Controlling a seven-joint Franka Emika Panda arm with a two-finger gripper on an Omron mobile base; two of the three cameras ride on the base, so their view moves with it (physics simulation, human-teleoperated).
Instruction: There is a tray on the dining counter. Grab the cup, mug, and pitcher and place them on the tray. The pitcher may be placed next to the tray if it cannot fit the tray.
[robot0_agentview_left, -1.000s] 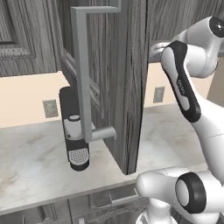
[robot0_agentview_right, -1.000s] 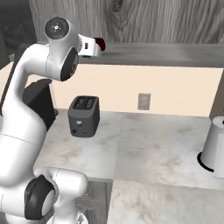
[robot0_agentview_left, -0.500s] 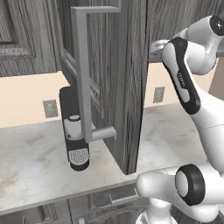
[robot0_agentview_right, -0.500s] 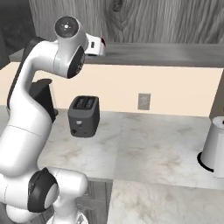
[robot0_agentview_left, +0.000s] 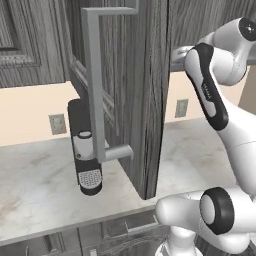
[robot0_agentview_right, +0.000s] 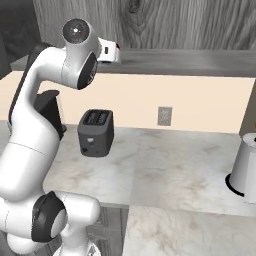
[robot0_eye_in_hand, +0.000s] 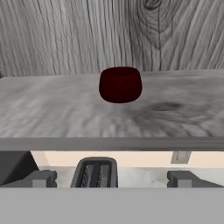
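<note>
Gripper (robot0_eye_in_hand: 112, 178) stood fully open, holding nothing, raised level with the front edge of the cabinet shelf (robot0_eye_in_hand: 52, 113). Mug (robot0_eye_in_hand: 120, 84) sat on that shelf straight ahead of the fingers (robot0_eye_in_hand: 41, 178), centred between them, well apart from them. Toaster (robot0_eye_in_hand: 95, 173) lay below the gripper on the marble worktop (robot0_agentview_right: 165, 165).

shelf: grey wood cabinet shelf (robot0_eye_in_hand: 52, 109), dark red mug (robot0_eye_in_hand: 120, 84) standing on it
worktop: pale veined marble (robot0_agentview_right: 170, 165), carrying black toaster (robot0_agentview_right: 95, 133), black coffee machine (robot0_agentview_left: 86, 150), white paper towel roll at right edge
</note>
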